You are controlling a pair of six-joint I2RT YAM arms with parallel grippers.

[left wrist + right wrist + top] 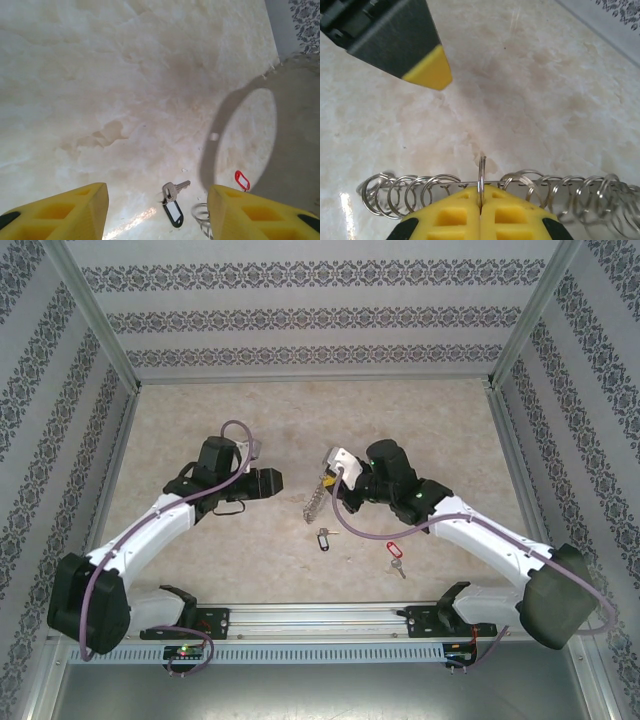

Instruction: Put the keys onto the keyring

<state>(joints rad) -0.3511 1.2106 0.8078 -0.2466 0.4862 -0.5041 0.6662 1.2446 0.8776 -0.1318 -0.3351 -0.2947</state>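
My right gripper (480, 200) is clenched on one ring of the keyring (314, 503), whose long axis runs near-to-far at mid-table. My left gripper (157, 212) stands released and empty. The dark key (323, 538) and the red key (394, 554) lie nearer me, apart.

Silvery keyring (316, 502), red-tagged key (393, 550), dark-tagged key (323, 539), beige marbled table (300, 420), grey floral-striped walls (300, 280).

silvery chain-like keyring (316, 502), dark-tagged key (322, 539) beside it, red-tagged key (393, 552) farther right.
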